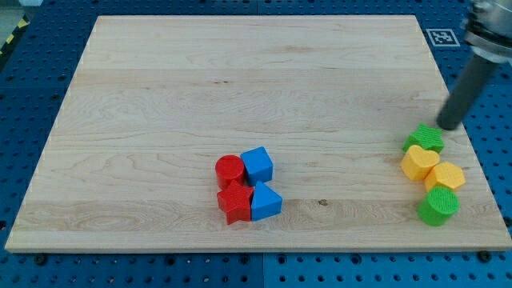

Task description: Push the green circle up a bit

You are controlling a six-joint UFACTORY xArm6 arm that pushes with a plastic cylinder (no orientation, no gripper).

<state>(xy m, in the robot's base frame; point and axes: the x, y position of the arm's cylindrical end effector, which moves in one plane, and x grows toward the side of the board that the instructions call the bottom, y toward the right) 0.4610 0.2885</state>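
Wood board [200, 88] is lying on a blue pegged table [24, 104], taking up nearly the whole view. Everything below is placed relative to the green circle [438, 206], which is sitting near the board's bottom right corner.

Rod [472, 80] is coming down from the view's top right, well above the green circle, and my tip [445, 126] is resting on the board up there, just beside the top right edge of the green star [425, 138]; I cannot tell whether it is touching that star. The rod is carrying no fingers, so there is nothing to be apart or together.

Directly above the green circle and touching it, a yellow hexagon [445, 175] is sitting. Up and slightly to the left of the circle, a yellow heart [419, 162] is lying against that hexagon, and the green star is sitting above the heart, forming the top of this column.

Far to the left of the green circle, four blocks are huddling together: a blue cube [258, 164] and a red circle [230, 170] in the upper row, a blue triangle [266, 202] and a red star [235, 202] in the lower row, roughly level with the circle.
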